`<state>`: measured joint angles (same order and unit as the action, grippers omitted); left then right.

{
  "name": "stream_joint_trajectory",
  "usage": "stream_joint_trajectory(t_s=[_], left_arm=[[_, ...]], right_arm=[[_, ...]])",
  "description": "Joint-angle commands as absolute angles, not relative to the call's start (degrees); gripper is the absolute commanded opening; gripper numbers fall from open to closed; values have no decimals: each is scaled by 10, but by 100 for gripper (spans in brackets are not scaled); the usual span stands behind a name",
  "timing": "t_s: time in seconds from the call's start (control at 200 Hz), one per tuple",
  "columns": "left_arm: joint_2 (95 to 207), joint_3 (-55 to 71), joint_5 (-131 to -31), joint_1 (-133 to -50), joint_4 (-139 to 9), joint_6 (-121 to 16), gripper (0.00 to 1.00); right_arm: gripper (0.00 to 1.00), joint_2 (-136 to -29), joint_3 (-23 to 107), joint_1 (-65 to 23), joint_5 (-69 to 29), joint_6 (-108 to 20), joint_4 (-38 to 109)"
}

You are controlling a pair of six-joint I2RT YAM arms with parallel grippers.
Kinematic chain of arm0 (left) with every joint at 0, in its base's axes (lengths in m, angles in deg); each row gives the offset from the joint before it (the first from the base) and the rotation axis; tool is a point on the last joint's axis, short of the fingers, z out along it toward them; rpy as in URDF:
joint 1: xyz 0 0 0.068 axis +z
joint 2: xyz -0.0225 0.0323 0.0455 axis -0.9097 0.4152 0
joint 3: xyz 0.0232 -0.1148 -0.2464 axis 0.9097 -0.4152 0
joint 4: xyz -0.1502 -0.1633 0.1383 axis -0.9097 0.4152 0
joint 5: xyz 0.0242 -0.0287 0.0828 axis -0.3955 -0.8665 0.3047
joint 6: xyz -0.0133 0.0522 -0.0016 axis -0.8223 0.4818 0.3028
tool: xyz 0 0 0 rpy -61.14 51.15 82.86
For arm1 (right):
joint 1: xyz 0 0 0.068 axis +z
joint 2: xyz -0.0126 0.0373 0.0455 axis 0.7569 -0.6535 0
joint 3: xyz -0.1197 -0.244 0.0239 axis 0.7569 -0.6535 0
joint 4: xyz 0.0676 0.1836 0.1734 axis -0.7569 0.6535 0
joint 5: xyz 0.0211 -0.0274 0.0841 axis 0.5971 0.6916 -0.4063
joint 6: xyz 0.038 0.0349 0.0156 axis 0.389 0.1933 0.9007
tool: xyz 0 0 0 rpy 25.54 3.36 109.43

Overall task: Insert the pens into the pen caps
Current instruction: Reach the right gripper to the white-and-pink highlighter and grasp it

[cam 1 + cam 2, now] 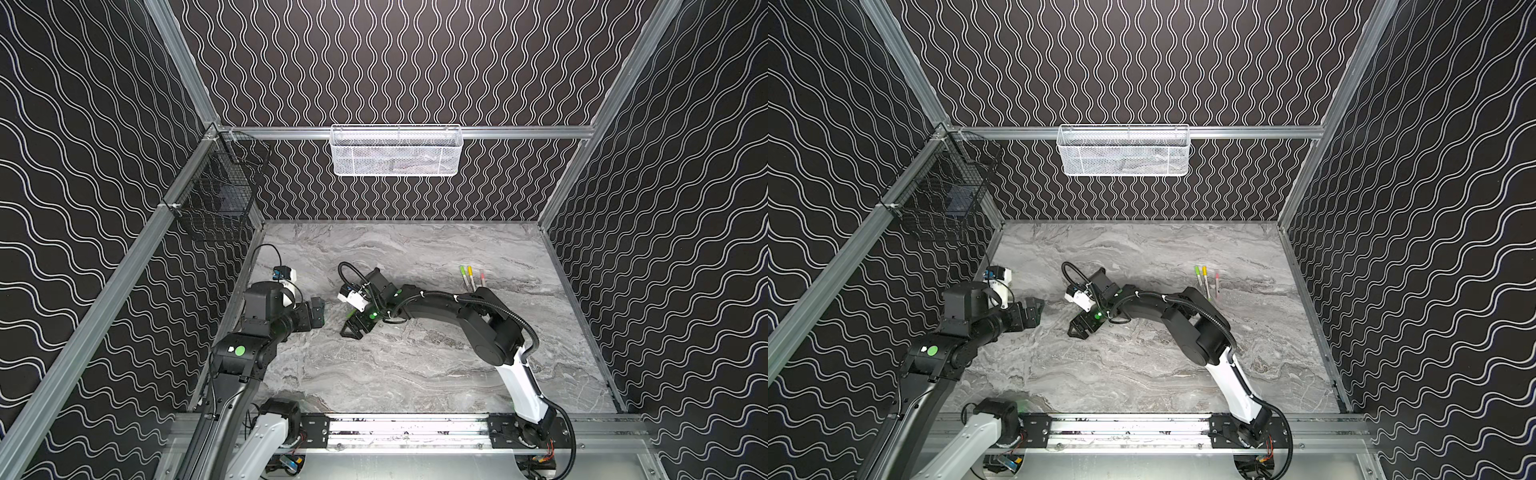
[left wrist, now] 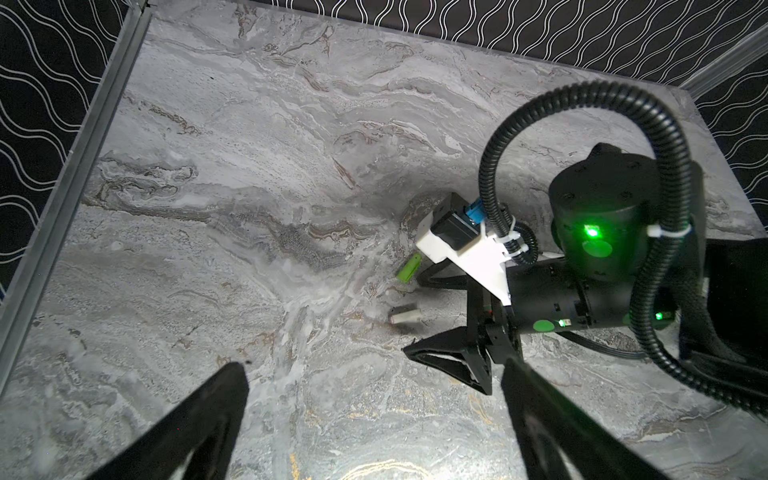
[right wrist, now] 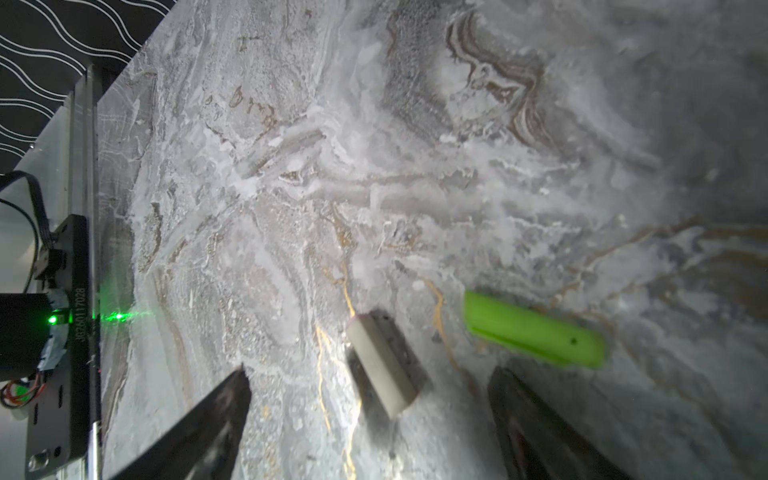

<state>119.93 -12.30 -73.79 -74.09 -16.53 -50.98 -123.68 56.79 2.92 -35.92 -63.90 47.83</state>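
Just ahead of the empty, wide-open right end effector [image 3: 370,370]: pale cap [image 3: 380,363]; green cap [image 3: 534,330]

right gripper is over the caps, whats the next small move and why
Probably lower the right gripper a little and close on the pale cap. Its jaws stand open and empty, with that cap lying on the table between them. The lime green cap lies off to one side, so centre on the pale one first.
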Motion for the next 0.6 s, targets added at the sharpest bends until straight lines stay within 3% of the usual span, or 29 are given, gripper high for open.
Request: stream_joint_trajectory(t_s=[0.0, 0.13, 0.445, 0.591], left_arm=[[1198, -124, -735, -738, -187, -504, 98], [1200, -124, -738, -736, -187, -504, 99], [1200, -125, -743, -736, -189, -504, 99], [1198, -125, -741, -736, -189, -504, 98]], right_arm=[[91, -1245, 577, 33, -372, -674, 535], [85, -1232, 557, 43, -390, -695, 532], [52, -1228, 533, 63, -268, -702, 538], [44, -1227, 525, 74, -243, -714, 527]])
